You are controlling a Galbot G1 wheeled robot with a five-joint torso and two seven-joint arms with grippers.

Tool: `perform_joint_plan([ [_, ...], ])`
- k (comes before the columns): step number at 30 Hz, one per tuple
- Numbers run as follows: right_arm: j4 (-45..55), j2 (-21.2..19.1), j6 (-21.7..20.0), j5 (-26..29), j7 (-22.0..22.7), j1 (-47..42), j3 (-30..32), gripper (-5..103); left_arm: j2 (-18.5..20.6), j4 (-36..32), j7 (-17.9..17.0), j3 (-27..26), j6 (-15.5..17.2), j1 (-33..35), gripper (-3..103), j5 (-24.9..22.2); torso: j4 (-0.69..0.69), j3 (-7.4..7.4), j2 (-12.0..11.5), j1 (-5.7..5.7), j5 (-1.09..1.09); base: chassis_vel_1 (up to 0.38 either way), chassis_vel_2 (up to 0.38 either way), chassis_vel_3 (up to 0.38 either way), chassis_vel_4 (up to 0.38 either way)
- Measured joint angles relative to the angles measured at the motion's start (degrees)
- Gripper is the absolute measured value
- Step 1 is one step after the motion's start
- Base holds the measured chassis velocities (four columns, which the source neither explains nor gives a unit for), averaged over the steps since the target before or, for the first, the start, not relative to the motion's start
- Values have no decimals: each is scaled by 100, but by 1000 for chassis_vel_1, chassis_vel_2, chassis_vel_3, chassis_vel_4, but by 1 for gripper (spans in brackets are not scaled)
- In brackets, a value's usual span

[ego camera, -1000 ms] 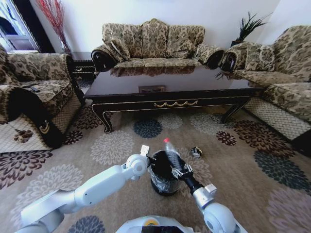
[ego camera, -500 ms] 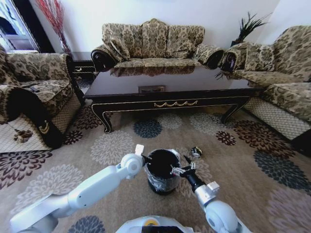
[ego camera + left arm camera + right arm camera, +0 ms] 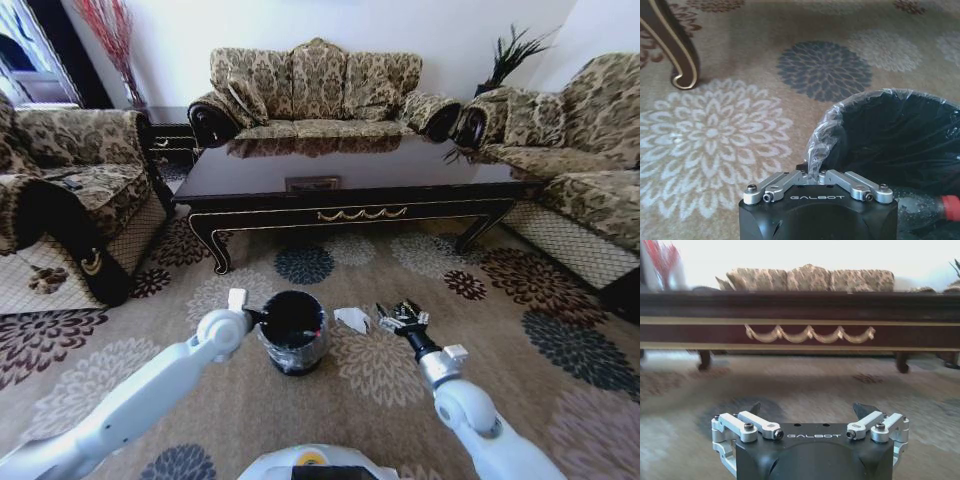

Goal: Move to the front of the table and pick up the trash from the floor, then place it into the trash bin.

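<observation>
The black trash bin (image 3: 292, 335) with a clear liner stands on the carpet in front of the long dark table (image 3: 350, 178). My left gripper (image 3: 256, 319) is shut on the bin's rim (image 3: 840, 112) and liner. Inside the bin lies a clear bottle with a red cap (image 3: 925, 210). A crumpled white paper piece (image 3: 352, 319) lies on the floor just right of the bin. My right gripper (image 3: 404, 316) hangs low over the carpet right of the paper. In the right wrist view the right gripper (image 3: 810, 411) is open and holds nothing, facing the table's gold-trimmed apron (image 3: 810, 332).
Patterned sofas stand behind the table (image 3: 315, 85), on the left (image 3: 70, 190) and on the right (image 3: 590, 150). A curved table leg (image 3: 675, 55) stands close to the bin. Open carpet (image 3: 520, 330) lies in front of the table.
The bottle held over the bin by my right gripper is now inside the bin. My left arm has pulled the bin to the left, uncovering the white paper. My right gripper moved right and lower.
</observation>
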Motion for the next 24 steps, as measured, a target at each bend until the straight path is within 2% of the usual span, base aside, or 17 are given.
perform_joint_plan([
  [1,0,0,0,0,0,0,0,100,0,0,0,0,0,0,4,0,0,0,0,0,0,0,0,0,0],
  [6,-1731,10,246,-496,-124,820,-494,100,163,-154,35,-437,-2,542,4,21,2,0,0,0,2,0,0,0,0],
  [7,-1731,10,246,-496,-124,820,-494,100,163,-154,35,-437,-2,542,4,21,2,0,0,0,2,0,0,0,0],
  [11,-2741,187,361,-703,-134,1559,-875,100,171,-244,44,-648,-5,864,4,50,4,0,0,0,1,0,0,0,0],
  [14,-3203,262,431,-823,-148,1858,-1005,100,176,-260,45,-685,-6,933,4,63,4,0,0,0,1,0,0,0,0],
  [16,-3894,351,584,-1189,-213,2229,-1141,100,175,-281,45,-699,-6,983,4,72,4,0,0,1,1,0,0,0,0],
  [24,-5209,484,933,-1712,-374,2797,-1418,100,75,-270,28,-662,-17,1020,4,70,1,0,0,0,2,0,0,0,0],
])
